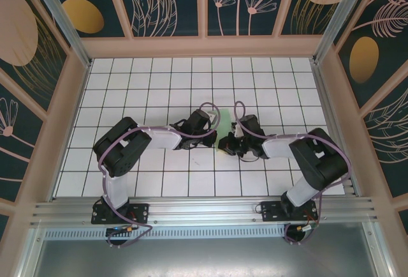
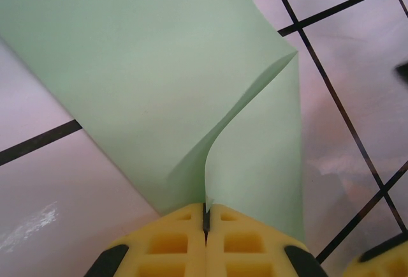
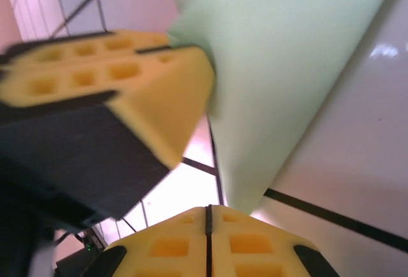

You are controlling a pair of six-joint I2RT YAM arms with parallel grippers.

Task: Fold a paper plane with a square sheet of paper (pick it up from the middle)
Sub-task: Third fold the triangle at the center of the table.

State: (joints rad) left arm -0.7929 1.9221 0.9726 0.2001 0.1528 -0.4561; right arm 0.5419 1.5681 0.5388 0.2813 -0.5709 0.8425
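The pale mint-green sheet of paper [image 2: 146,66] lies partly folded on the white grid table [image 1: 159,85], one flap curling up to a creased corner. My left gripper [image 2: 206,208] is shut on the edge of that raised flap. From above, the left gripper [image 1: 210,124] and the right gripper [image 1: 228,142] meet at the table's middle, with a bit of the sheet of paper [image 1: 224,116] showing between them. My right gripper [image 3: 208,210] is nearly shut with nothing seen between its pads; the paper's lower corner [image 3: 245,197] ends just beside them. The left gripper's yellow fingers [image 3: 127,73] hold the paper above.
Black grid lines cross the glossy white table top [image 2: 357,66]. A wooden frame with patterned panels [image 1: 204,47] walls in the table on three sides. A metal rail [image 1: 204,210] carries both arm bases at the near edge.
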